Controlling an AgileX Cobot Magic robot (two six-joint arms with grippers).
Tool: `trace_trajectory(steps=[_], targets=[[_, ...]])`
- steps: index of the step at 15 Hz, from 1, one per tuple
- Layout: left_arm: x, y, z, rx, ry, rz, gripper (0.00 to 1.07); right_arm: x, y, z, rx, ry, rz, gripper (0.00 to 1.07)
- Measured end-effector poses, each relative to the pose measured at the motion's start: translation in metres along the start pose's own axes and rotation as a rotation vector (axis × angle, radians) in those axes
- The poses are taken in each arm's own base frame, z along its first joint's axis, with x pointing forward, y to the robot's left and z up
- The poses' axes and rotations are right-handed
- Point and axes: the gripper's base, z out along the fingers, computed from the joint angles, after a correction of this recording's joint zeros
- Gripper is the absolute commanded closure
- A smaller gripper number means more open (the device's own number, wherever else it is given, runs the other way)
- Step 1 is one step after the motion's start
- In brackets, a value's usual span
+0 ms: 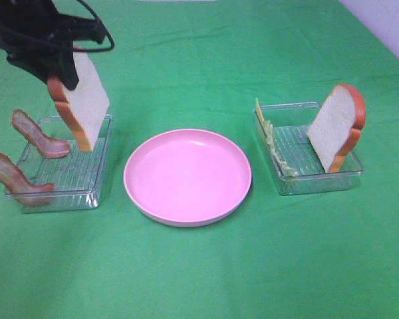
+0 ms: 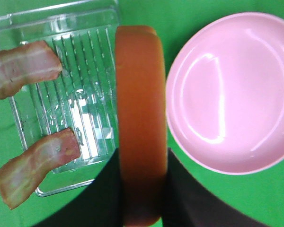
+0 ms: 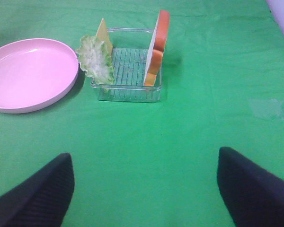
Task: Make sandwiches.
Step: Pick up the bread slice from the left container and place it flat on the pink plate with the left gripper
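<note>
exterior high: above, whole table (image 1: 199, 279) | left wrist: close, downward | right wrist: farther, oblique | all share pink plate (image 1: 186, 174)

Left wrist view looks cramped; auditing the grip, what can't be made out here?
- Held bread slice: left wrist view shows it edge-on, crust only.
- Left gripper: exterior high view, dark tangle of arm and cables; fingertips indistinct.
- Cheese: right wrist view, lettuce covers its lower part.
- Right gripper: right wrist view, frame edge cuts it; only fingertips show.
</note>
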Motion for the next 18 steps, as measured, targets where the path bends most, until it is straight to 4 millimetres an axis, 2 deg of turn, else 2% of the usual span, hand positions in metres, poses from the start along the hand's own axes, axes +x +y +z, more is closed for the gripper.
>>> trace_trajectory(steps=[2,3,4,6,10,14,15,17,18], targets=[[-0.002,0.014,-0.022,0.123,-0.035,-0.006,1.07,0.0,0.0,0.0,0.0,0.0,0.0,0.29],[-0.004,0.022,-0.022,0.292,-0.039,0.012,1.07,0.0,0.0,0.0,0.0,0.0,0.0,0.29],[-0.003,0.024,-0.02,0.317,-0.036,0.008,1.07,0.0,0.0,0.0,0.0,0.0,0.0,0.29],[0.006,0.022,-0.001,0.464,-0.014,0.013,1.07,0.0,0.0,0.0,0.0,0.0,0.0,0.29],[0.019,0.019,0.055,0.642,0.028,-0.076,1.07,0.0,0.0,0.0,0.0,0.0,0.0,0.29],[0.022,0.0,0.096,0.678,0.082,-0.1,1.07,0.0,0.0,0.0,-0.001,0.0,0.0,0.29],[0.027,-0.014,0.119,0.654,0.099,-0.088,1.07,0.0,0.0,0.0,-0.002,0.0,0.001,0.29],[0.03,-0.022,0.137,0.627,0.103,-0.09,1.07,0.0,0.0,0.0,-0.002,0.0,0.001,0.29],[0.03,-0.023,0.139,0.626,0.102,-0.096,1.07,0.0,0.0,0.0,-0.002,0.0,0.001,0.29]])
